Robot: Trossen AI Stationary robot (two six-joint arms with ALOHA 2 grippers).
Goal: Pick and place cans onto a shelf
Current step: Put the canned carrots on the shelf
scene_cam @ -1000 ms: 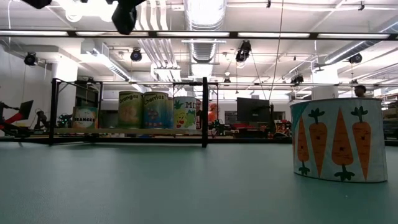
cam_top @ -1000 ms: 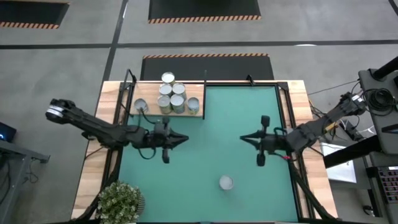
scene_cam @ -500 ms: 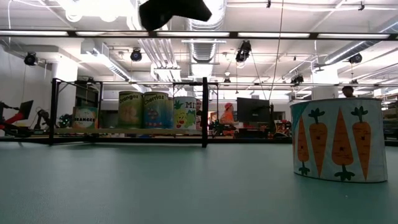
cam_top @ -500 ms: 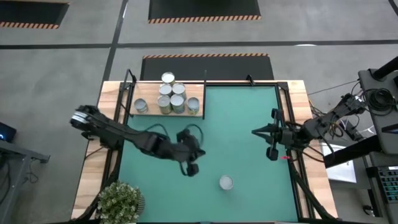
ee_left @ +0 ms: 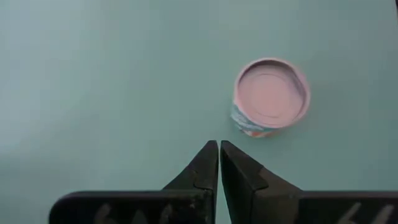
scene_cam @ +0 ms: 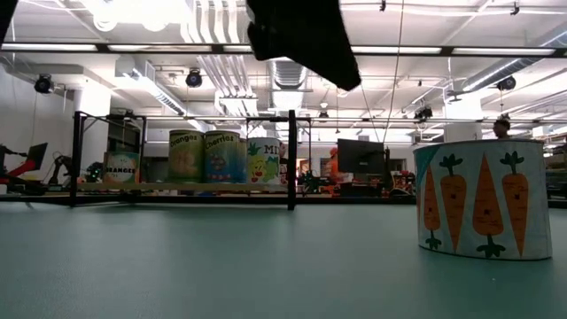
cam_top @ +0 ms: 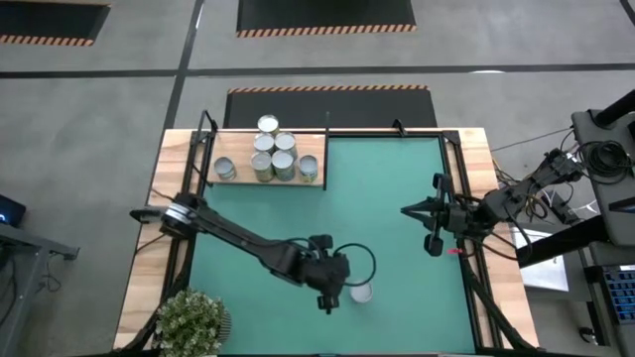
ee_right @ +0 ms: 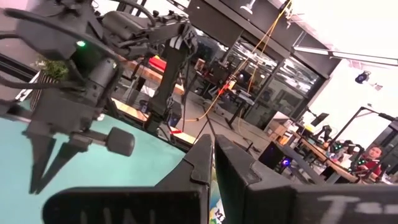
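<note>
Left gripper (cam_top: 349,282) perhaps overlapping lone can (cam_top: 361,292)

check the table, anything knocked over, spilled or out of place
Nothing is tipped or spilled. One can stands upright alone on the green mat, apart from the cans grouped on the shelf. The left gripper hangs shut beside it, not holding it; the right gripper waits shut.
</note>
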